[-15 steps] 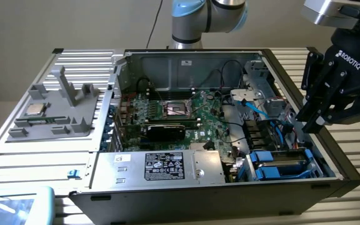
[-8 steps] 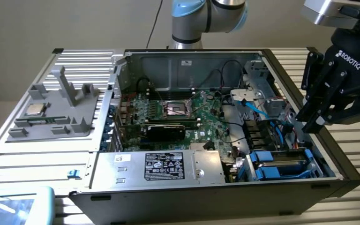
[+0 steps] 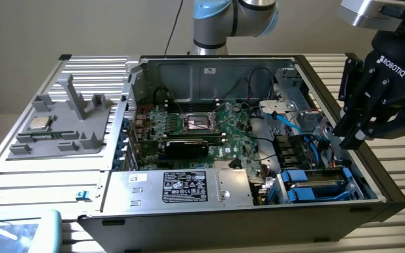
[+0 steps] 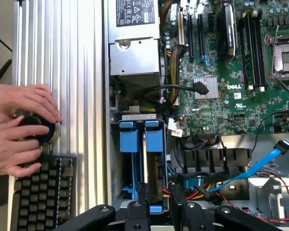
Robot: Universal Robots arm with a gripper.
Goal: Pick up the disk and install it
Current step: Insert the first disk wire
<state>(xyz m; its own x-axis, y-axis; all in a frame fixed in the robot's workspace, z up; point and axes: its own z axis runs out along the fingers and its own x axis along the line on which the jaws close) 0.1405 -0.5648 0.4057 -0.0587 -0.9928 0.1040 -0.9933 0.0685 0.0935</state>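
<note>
Bright blue disk (image 3: 315, 185) carrier, green motherboard (image 3: 210, 132), black fingers (image 3: 357, 134).

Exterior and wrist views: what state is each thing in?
computer case: open, lying on its side.
disk: sitting in the drive bay.
gripper: above the bay, off the disk.
CPU socket: empty.
CPU chip: lying on the grey fixture.
person's hands: on a round knob.

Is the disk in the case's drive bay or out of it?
In. The disk, blue-framed, sits inside the drive bay in the case's corner; the gripper hangs above, empty.
</note>
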